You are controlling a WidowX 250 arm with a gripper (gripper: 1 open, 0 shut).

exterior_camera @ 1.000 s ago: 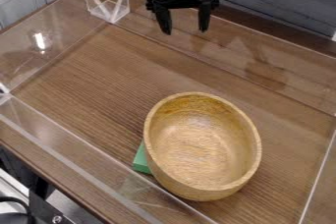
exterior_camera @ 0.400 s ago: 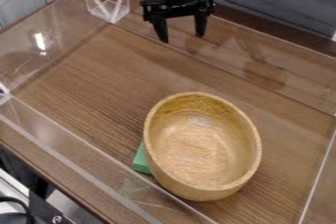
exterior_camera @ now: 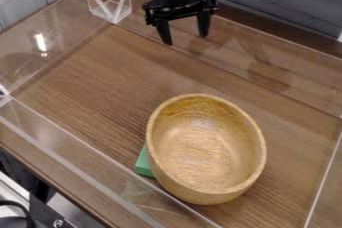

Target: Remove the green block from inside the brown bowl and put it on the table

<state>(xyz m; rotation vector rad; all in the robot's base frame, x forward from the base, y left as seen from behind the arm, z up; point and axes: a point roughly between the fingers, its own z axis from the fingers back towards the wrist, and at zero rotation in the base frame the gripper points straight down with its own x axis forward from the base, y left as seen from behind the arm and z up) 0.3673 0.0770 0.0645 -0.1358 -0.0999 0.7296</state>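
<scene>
The brown bowl (exterior_camera: 206, 148) rests on the table (exterior_camera: 120, 82) at the near right, and its hollow shows only bare wood. The green block (exterior_camera: 143, 163) lies on the tabletop against the bowl's near left side, mostly hidden under the rim. My gripper (exterior_camera: 185, 24) hangs at the far side of the table, pointing down, well away from the bowl. Its fingers (exterior_camera: 164, 27) are spread open with nothing between them.
Clear acrylic walls (exterior_camera: 54, 32) ring the tabletop. A small clear folded stand (exterior_camera: 107, 4) sits at the far left corner, just left of my gripper. Bare wood lies between the gripper and the bowl.
The gripper has rolled about its vertical line. The bowl and block have not moved.
</scene>
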